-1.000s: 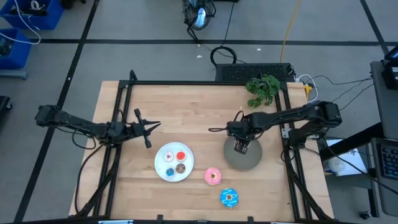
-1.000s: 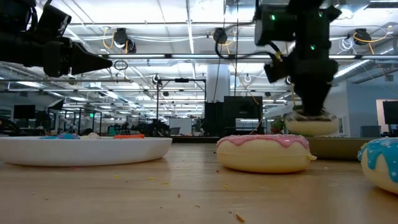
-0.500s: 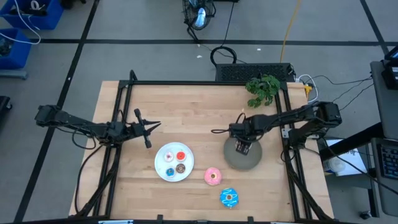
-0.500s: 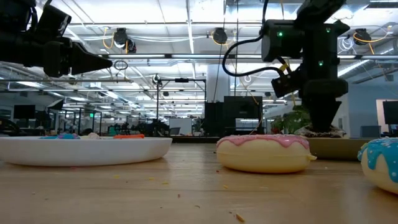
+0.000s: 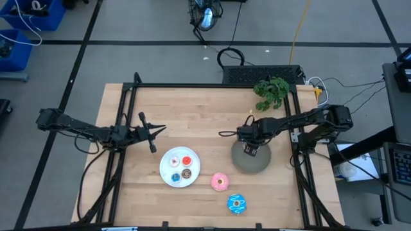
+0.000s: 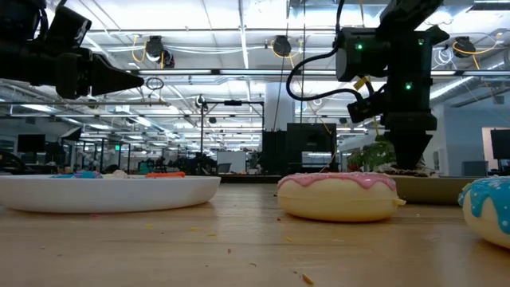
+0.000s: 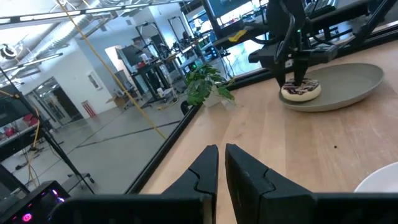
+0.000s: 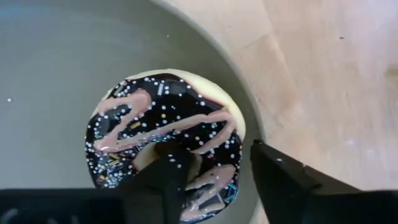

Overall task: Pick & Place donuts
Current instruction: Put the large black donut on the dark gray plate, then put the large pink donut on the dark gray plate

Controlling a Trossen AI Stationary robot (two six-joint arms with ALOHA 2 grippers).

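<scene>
Claw on the right [image 8: 214,180], fingers apart, straddles one drizzled donut [image 8: 165,140] on grey plate [image 8: 56,74].

Lighting even and bright, from ceiling strip lights [image 6: 239,32] overhead. Shadows soft. Wooden table [image 6: 239,247] foreground blurs at low level; wrist views bend at edges.

White plate [image 5: 168,177] sits near-centre on wooden bench [image 5: 192,115], grey plate [image 5: 259,164] to its right, green plant [image 5: 272,91] at far-right edge.
</scene>
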